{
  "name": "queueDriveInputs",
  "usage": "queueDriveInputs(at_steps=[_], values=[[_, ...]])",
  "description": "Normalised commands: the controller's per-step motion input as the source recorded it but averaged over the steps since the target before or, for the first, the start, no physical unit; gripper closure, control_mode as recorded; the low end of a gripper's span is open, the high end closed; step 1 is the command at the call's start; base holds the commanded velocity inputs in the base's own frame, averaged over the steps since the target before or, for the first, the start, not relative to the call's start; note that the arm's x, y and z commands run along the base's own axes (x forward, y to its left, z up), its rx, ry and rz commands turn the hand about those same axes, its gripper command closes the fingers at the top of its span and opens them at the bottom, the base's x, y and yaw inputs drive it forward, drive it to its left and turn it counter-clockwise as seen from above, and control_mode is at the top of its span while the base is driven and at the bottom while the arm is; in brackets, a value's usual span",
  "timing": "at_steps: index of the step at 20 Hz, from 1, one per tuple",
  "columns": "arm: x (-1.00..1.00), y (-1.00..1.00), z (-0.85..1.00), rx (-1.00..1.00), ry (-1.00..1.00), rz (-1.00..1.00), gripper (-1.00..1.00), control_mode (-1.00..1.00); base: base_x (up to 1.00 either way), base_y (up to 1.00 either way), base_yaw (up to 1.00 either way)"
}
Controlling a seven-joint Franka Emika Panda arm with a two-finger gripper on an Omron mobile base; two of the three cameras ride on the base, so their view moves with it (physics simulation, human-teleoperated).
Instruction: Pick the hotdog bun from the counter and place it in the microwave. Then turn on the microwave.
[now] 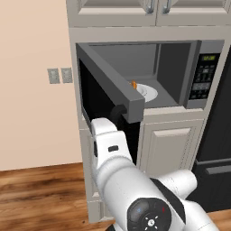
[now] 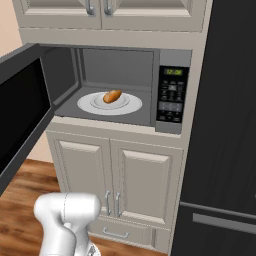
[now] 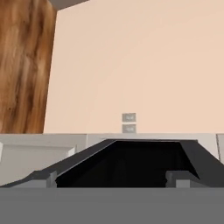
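The microwave [image 1: 205,67] [image 2: 172,95] stands with its door [image 1: 113,81] [image 2: 20,110] swung wide open to the left. Inside, the tan-orange hotdog bun [image 2: 112,96] [image 1: 134,84] lies on a white plate [image 2: 130,106] [image 1: 151,92]; the door's end partly hides it in the left base view. My arm reaches up to the door's outer end. In the hand view my gripper [image 3: 111,180] is open, its fingertips [image 3: 43,178] wide apart with nothing between them, facing the door's black glass [image 3: 131,162]. The counter is out of view.
A tall black fridge [image 2: 230,125] [image 1: 221,135] stands right of the microwave. Pale cabinet doors [image 2: 115,175] sit below it, more cabinets above. Two wall outlets [image 1: 60,75] [image 3: 128,122] are on the peach wall to the left, over wood floor [image 1: 36,189].
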Motion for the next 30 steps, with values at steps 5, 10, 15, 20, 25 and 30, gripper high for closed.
queueDriveInputs(at_steps=[5,10,15,20,25,30], values=[[0.11,0.00,-0.11,0.00,0.00,-0.03,-1.00,-1.00,0.00,0.00,0.00],[0.06,0.00,-0.06,0.00,0.00,-0.03,-1.00,-1.00,0.00,0.00,0.00],[0.01,0.00,0.00,0.00,0.00,-0.04,-1.00,-1.00,0.00,0.00,0.00],[0.00,-0.03,0.00,0.00,0.00,-0.04,-1.00,-1.00,0.00,0.00,0.00],[-0.03,-0.09,0.00,0.00,0.02,-0.01,-1.00,-1.00,0.00,0.00,0.00],[0.00,-0.09,0.00,0.00,0.00,0.00,-1.00,-1.00,0.00,0.00,0.00]])
